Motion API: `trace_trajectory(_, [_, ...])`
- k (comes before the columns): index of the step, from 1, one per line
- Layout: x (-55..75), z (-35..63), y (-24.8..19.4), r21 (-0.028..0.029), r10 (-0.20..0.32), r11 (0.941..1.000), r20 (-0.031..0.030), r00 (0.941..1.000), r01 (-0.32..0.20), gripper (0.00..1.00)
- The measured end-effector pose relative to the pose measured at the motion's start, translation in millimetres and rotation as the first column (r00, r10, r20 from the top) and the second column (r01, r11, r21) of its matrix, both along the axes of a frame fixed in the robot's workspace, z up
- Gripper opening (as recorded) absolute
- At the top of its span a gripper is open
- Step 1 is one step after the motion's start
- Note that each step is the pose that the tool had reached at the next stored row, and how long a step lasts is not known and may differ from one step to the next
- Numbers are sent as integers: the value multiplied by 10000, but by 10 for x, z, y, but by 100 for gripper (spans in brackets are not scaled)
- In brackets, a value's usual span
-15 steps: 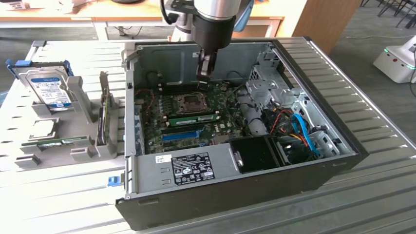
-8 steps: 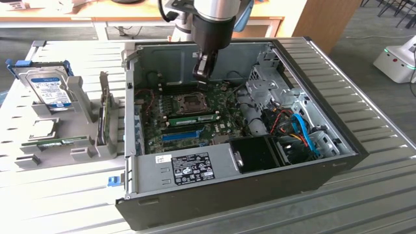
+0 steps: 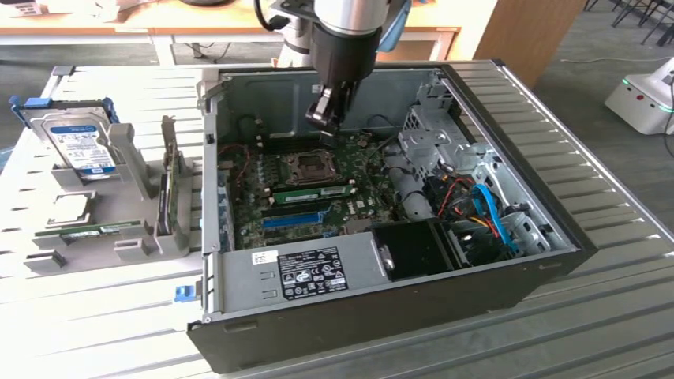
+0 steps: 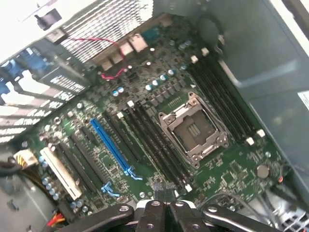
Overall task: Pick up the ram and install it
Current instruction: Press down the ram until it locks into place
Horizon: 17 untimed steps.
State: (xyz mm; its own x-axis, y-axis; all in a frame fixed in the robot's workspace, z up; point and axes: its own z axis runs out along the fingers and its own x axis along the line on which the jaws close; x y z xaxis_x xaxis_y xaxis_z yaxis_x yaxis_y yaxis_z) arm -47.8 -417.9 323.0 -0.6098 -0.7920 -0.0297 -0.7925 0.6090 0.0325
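My gripper (image 3: 324,118) hangs inside the open computer case (image 3: 506,292), above the motherboard (image 3: 305,197), shut with nothing between its fingers. In the wrist view its dark fingers (image 4: 152,212) meet over the end of the black memory slots (image 4: 154,145) beside the empty CPU socket (image 4: 193,128). In the exterior view a long green ram stick (image 3: 316,192) stands on edge in those slots, just in front of the socket and below the gripper. Another green stick (image 3: 100,230) lies in the grey holder outside the case, at the exterior view's left.
A hard drive (image 3: 79,142) with a blue-white label stands in the grey rack (image 3: 147,237) left of the case. A long blue slot (image 4: 111,145) and a white slot (image 4: 60,171) lie beside the memory slots. Blue and orange cables (image 3: 484,213) and a drive cage (image 3: 427,134) crowd the case's right side.
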Motion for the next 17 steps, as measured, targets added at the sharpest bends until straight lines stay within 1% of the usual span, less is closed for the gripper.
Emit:
trace_trajectory(2, [0,-3,0,0,-359,9994,0,9994,359,10])
trace_trajectory(5, [0,-7,0,0,-898,9960,0,9960,898,10])
trace_trajectory(9, [0,-10,0,0,-1618,9868,0,9868,1618,10])
trace_trajectory(11, [0,-11,0,0,-1958,9806,0,9806,1958,10])
trace_trajectory(13, [0,-12,0,0,-2310,9730,0,9730,2310,10])
trace_trajectory(17, [0,-14,0,0,-2968,9549,0,9549,2968,10])
